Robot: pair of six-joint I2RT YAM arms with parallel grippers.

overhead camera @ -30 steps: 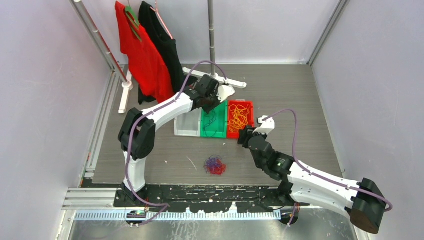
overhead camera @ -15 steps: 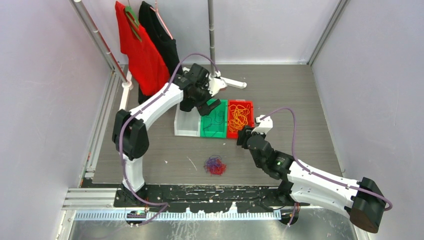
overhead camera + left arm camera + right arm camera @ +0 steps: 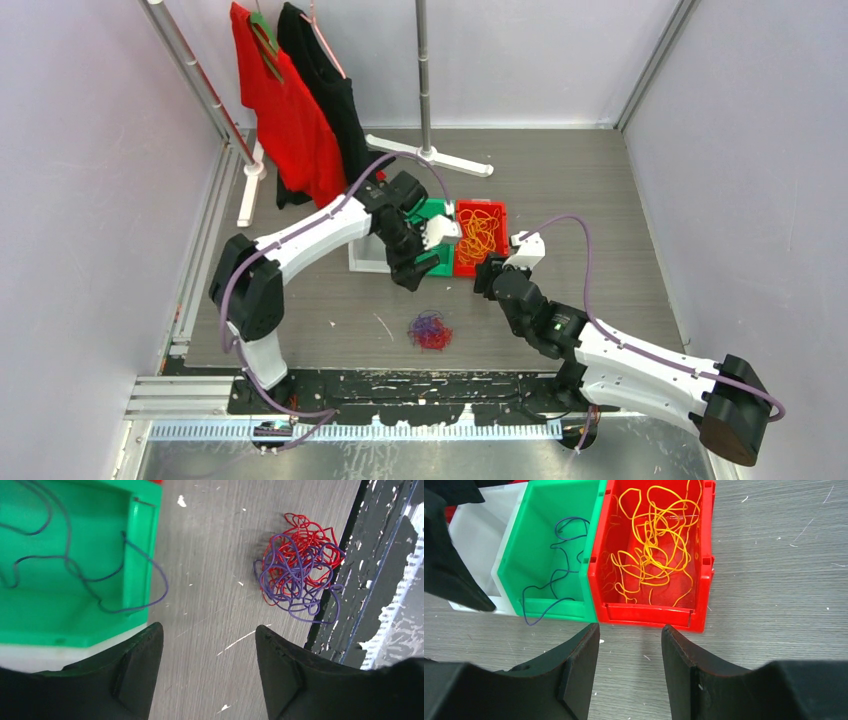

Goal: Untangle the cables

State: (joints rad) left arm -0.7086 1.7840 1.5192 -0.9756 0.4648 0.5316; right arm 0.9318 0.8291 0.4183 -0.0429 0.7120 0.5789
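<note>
A tangled wad of red and purple cables [image 3: 430,330] [image 3: 300,565] lies on the grey table near its front edge. One loose purple cable [image 3: 555,570] [image 3: 70,565] sits in the green bin [image 3: 514,555], with a loop hanging over the front wall. Orange-yellow cable [image 3: 654,545] [image 3: 478,236] fills the red bin [image 3: 704,580]. My left gripper [image 3: 412,276] [image 3: 209,630] hovers open and empty just in front of the green bin, the wad a little beyond it. My right gripper [image 3: 488,274] [image 3: 630,627] stands open and empty before the red bin.
A white bin [image 3: 370,252] [image 3: 476,535] stands left of the green one. Behind the bins is a garment stand [image 3: 424,70] with a red shirt [image 3: 285,105] and a black shirt [image 3: 325,80]. A black strip [image 3: 400,385] runs along the table's near edge.
My left gripper was shut over the back of the green bin. It has opened and swung forward and down to the bins' near side. The right arm has not moved.
</note>
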